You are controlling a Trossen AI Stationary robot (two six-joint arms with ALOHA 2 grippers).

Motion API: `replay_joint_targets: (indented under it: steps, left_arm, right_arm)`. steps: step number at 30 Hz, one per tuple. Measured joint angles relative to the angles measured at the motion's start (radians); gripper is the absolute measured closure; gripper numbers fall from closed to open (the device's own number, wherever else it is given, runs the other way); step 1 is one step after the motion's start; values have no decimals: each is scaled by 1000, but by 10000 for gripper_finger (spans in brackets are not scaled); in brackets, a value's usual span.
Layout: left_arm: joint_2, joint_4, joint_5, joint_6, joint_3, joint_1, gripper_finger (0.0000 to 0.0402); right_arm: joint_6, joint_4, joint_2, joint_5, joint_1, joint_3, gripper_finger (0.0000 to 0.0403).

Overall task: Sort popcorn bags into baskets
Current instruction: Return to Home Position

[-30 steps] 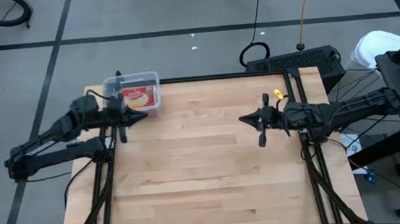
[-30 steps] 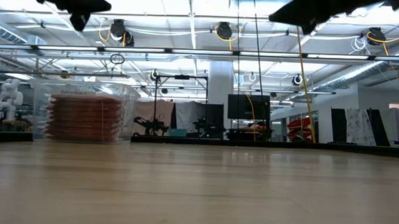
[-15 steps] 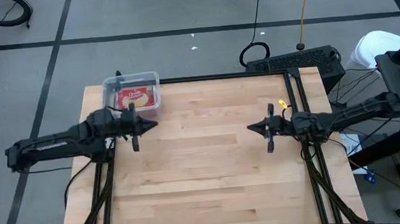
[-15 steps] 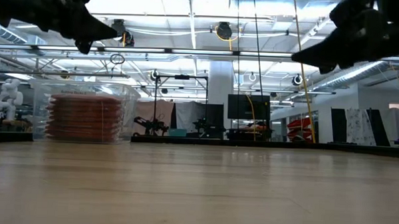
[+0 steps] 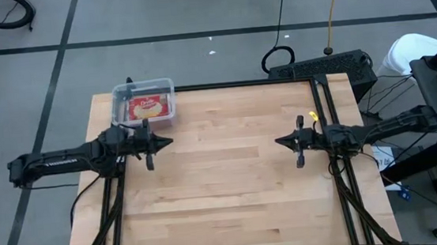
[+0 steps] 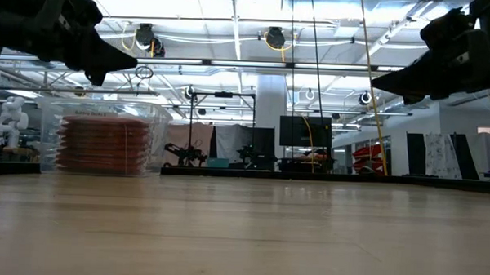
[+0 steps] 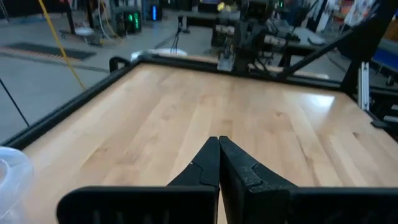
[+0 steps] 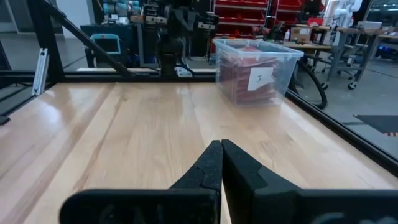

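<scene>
Reading jaws: we note left gripper (image 5: 166, 141) and right gripper (image 5: 282, 141) both clenched, empty.
Popcorn bags (image 5: 148, 107): stacked flat inside basket (image 5: 120, 99), far-left corner of table (image 5: 232, 185).
Nearer arm: left; basket lies sideways off its jaws.

The clear, colourless plastic rectangular tub (image 5: 142, 83) at the table's far left corner shows a stack of red popcorn bags (image 5: 149, 107). The top one has a cream-yellow picture. The pale wooden plank table (image 5: 225, 193) is grain-streaked, with a black metal frame (image 5: 239, 83). The left arm (image 5: 63, 160) and right arm (image 5: 385, 128) are black.
</scene>
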State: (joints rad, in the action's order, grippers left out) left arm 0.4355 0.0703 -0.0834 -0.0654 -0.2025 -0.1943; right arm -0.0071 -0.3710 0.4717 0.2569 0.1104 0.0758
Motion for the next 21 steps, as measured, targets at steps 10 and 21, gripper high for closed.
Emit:
replay_joint_targets:
  steps: [10, 21]
  left_arm:
    - [-19, 162, 64, -22, 125, 55, 401]
    - [-20, 255, 115, -14, 193, 103, 401]
  right_arm:
    - [-13, 6, -103, 0, 0, -36, 403]
    - [-59, 44, -208, -27, 0, -38, 403]
